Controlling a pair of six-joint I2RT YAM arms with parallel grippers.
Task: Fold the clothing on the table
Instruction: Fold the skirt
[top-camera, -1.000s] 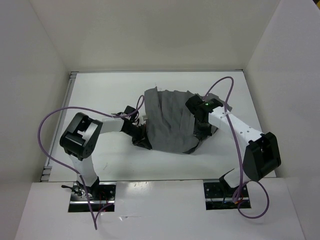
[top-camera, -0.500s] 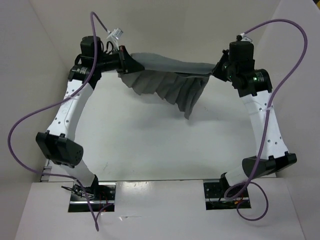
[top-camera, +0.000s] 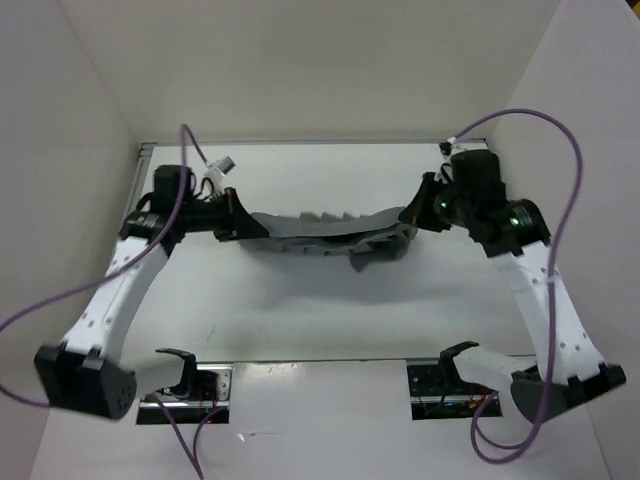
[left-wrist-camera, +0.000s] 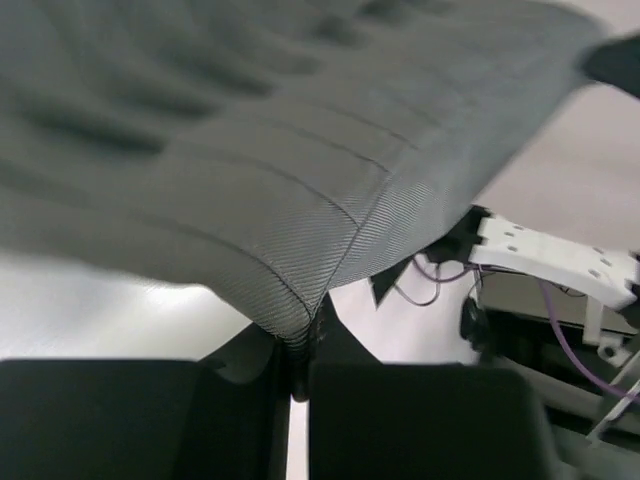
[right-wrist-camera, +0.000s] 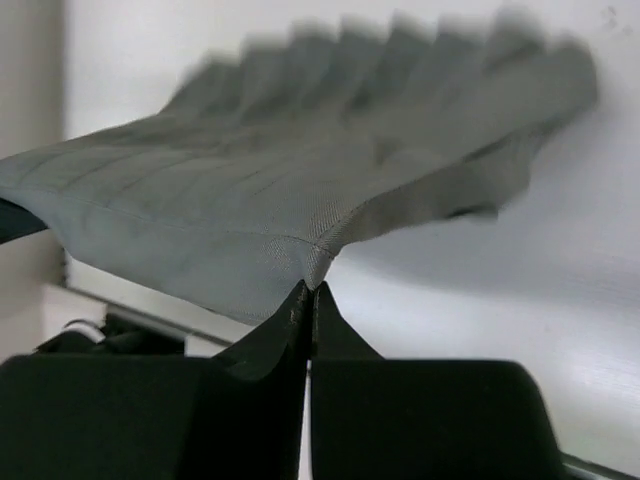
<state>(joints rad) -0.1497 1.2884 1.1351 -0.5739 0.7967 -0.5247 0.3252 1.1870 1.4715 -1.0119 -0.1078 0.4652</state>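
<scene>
The grey pleated clothing (top-camera: 325, 232) hangs stretched between my two grippers above the white table (top-camera: 300, 310), sagging in the middle with a flap drooping at its right part. My left gripper (top-camera: 243, 224) is shut on the garment's left corner; in the left wrist view the clothing (left-wrist-camera: 250, 180) runs into the left gripper (left-wrist-camera: 300, 345). My right gripper (top-camera: 413, 217) is shut on the right corner; the right wrist view shows the clothing (right-wrist-camera: 300, 190) pinched at the tips of the right gripper (right-wrist-camera: 310, 288).
White upright walls (top-camera: 60, 200) enclose the table on the left, back and right. Purple cables (top-camera: 540, 140) loop from both arms. The arm bases (top-camera: 185, 385) sit at the near edge.
Both grippers lifted the clothing from a heap mid-table, spread it wide and high at the back, and have now come down and nearer, with the cloth held taut and lower.
</scene>
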